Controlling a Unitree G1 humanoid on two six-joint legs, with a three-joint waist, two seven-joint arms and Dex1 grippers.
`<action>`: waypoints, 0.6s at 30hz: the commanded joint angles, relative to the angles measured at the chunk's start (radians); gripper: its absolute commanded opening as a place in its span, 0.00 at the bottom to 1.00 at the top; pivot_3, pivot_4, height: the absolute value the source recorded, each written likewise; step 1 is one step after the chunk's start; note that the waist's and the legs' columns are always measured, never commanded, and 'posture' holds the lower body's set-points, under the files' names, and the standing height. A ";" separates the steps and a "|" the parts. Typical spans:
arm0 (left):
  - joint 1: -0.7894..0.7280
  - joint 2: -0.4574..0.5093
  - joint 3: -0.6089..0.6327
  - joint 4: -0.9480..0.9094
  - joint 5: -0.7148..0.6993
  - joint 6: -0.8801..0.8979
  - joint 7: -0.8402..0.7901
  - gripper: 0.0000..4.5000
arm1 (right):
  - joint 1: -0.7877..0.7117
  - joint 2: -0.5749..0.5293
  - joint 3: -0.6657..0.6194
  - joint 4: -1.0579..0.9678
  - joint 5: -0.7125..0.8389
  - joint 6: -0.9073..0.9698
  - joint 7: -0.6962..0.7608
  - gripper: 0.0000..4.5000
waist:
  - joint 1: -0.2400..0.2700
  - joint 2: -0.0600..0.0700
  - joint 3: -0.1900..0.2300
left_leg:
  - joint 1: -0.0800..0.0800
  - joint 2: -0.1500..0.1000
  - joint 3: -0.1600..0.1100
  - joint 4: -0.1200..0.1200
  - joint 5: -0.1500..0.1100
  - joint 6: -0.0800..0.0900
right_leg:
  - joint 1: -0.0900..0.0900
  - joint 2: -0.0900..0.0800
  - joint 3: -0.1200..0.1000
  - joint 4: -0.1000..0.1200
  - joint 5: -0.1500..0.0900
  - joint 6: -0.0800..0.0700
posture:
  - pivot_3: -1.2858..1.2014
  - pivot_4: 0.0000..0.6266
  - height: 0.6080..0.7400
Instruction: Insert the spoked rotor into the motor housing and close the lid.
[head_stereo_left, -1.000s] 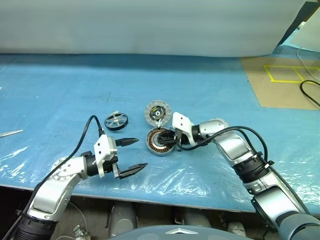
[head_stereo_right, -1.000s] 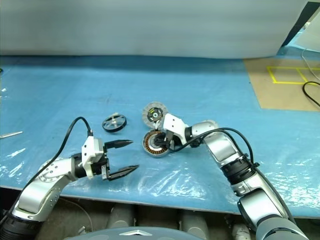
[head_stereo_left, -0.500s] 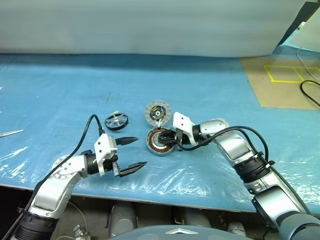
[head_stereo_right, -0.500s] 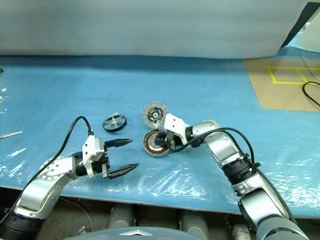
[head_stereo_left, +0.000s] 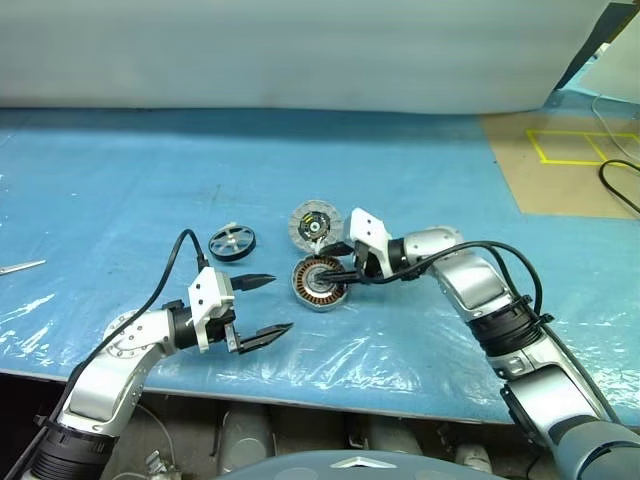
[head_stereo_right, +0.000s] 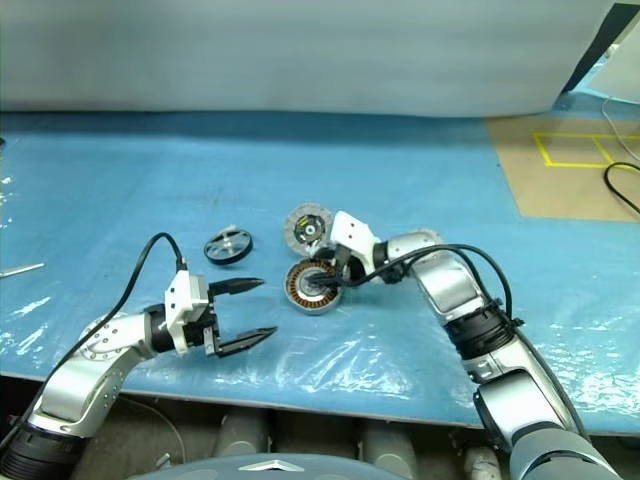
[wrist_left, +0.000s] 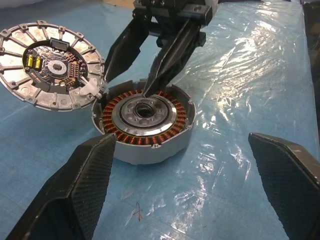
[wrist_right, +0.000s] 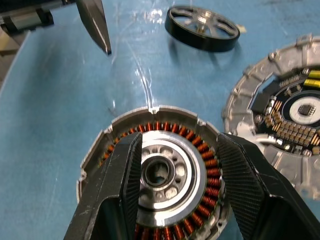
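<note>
Motor housing: the motor housing (head_stereo_left: 319, 283) sat open on the blue-covered desk (head_stereo_left: 150, 190) near the middle of the head view, its ring of copper windings and silvery hub facing up.
Lid: the lid (head_stereo_left: 316, 224) lay at the housing's 12 o'clock, touching or just beside its rim, with the white-segmented face and the small circuit board at its centre turned up.
Spoked rotor: the spoked rotor (head_stereo_left: 232, 241) lay flat on the desk at about 10 o'clock from the housing, clearly apart from it and from both sets of fingers.
Right gripper: the right gripper (wrist_right: 175, 175) reached in from the housing's 3 o'clock side and hung just over the open cup. Its fingers (wrist_right: 125, 170) stood apart, straddling the hub above the windings, and clasped nothing.
Left gripper: the left gripper (head_stereo_left: 262, 306) was at roughly 8 o'clock from the housing, near the desk's front edge and pointed toward the housing. Its fingers (wrist_left: 90, 175) were spread wide and empty, with the housing seen between them at a distance in the left wrist view.
Desk covering: a clear plastic sheet (head_stereo_left: 400, 345) lay wrinkled over the blue surface.
</note>
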 joint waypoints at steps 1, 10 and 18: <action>0.002 -0.003 0.004 -0.012 -0.010 -0.020 -0.008 1.00 | -0.022 0.015 -0.039 -0.065 0.057 0.032 0.004 0.51 | 0.000 0.000 0.000 | 0.000 0.000 0.000 0.000 0.000 0.000 | 0.000 0.000 0.000 0.000 0.000 0.000 | 0.52 0.24 1.00; -0.001 -0.006 0.004 -0.006 -0.010 -0.025 -0.010 1.00 | 0.017 0.015 0.016 -0.015 -0.009 -0.025 -0.020 0.01 | 0.000 0.000 0.000 | 0.000 0.000 0.000 0.000 0.000 0.000 | 0.000 0.000 0.000 0.000 0.000 0.000 | 0.52 0.24 1.00; -0.007 -0.007 0.001 0.001 -0.003 -0.030 -0.012 1.00 | 0.019 0.025 0.026 0.052 -0.041 -0.063 -0.038 0.01 | 0.000 0.000 0.000 | 0.000 0.000 0.000 0.000 0.000 0.000 | 0.000 0.000 0.000 0.000 0.000 0.000 | 0.52 0.24 1.00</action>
